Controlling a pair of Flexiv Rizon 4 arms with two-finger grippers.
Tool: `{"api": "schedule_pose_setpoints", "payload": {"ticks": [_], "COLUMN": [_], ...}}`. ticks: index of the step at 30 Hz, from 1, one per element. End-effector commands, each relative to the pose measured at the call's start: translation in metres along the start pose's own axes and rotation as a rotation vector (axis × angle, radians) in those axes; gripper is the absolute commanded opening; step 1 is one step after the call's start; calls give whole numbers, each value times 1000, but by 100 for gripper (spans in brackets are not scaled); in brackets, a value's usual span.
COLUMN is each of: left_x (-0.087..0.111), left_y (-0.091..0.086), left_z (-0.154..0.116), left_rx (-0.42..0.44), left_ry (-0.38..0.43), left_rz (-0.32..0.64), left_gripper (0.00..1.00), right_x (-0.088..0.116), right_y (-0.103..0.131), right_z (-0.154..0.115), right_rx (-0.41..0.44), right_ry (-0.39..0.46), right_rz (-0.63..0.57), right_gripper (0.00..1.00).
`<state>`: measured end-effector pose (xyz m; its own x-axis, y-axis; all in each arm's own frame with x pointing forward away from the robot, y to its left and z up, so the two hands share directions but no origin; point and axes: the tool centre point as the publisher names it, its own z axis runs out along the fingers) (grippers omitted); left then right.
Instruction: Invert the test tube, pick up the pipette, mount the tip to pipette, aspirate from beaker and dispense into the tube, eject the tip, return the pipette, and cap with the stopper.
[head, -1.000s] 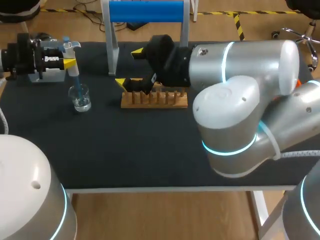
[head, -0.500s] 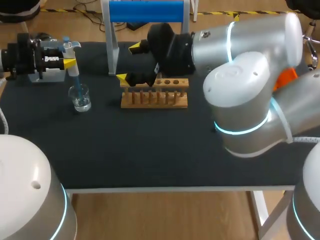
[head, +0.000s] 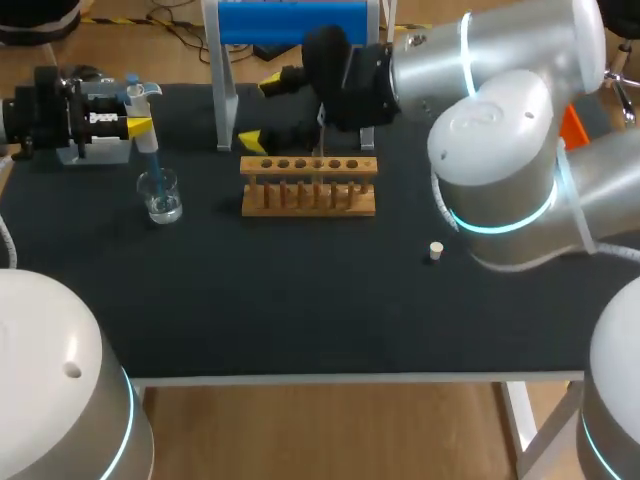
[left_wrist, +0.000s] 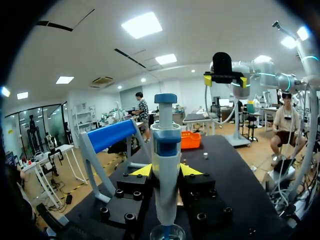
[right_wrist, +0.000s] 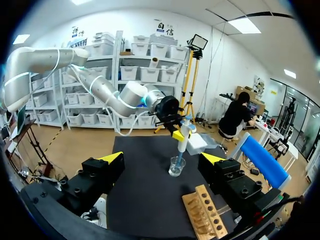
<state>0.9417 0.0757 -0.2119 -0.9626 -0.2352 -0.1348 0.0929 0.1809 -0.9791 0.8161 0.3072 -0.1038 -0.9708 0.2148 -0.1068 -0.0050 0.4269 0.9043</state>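
Black matting covers the bench, and the task's things sit along its far half. The left end effector is closed on the pipette, with a yellow fingertip on either side of the barrel. In the left wrist view the plunger head stands above the fingers. The pipette hangs upright, and directly under this end effector its tip reaches down into the glass beaker, which holds a little clear liquid.

The right end effector has its fingers spread wide with nothing between them. It hovers above the wooden rack, and from its wrist view the rack lies below and just ahead, while the beaker and pipette are farther ahead. The small white stopper lies on the bench well apart from both end effectors, out beyond the rack on the right arm's side. I cannot pick out the test tube with certainty.

By this layout, aspiration from the beaker looks to be the step in hand. The tip seems mounted and dipped, and nothing has been dispensed or capped yet. The next move would call for a straight lift so the tip clears the beaker rim. The pipette would then need to stay vertical while it is carried towards the rack. The empty right end effector looks placed to deal with the tube there.
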Motion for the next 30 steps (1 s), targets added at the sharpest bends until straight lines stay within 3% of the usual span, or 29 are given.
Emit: {"api": "schedule_pose_setpoints", "payload": {"ticks": [1,5,16,24,30], "left_x": [0,0,0,0,0], "left_y": [0,0,0,0,0], "left_z": [1,1,1,1,1], "left_rx": [0,0,0,0,0], "left_ry": [-3,-3,-3,-3,-3], "left_rz": [1,1,1,1,1], "left_gripper": [0,0,0,0,0], "right_x": [-25,-43,-75,-75,-68], "right_y": [17,34,72,90,83], "right_z": [14,23,53,72,89], "right_rx": [-8,-27,32,63,101], "right_ry": [224,270,439,473,450], "right_rz": [-7,-14,-118,-149,-162], "right_gripper": [100,100,100,100,100]}}
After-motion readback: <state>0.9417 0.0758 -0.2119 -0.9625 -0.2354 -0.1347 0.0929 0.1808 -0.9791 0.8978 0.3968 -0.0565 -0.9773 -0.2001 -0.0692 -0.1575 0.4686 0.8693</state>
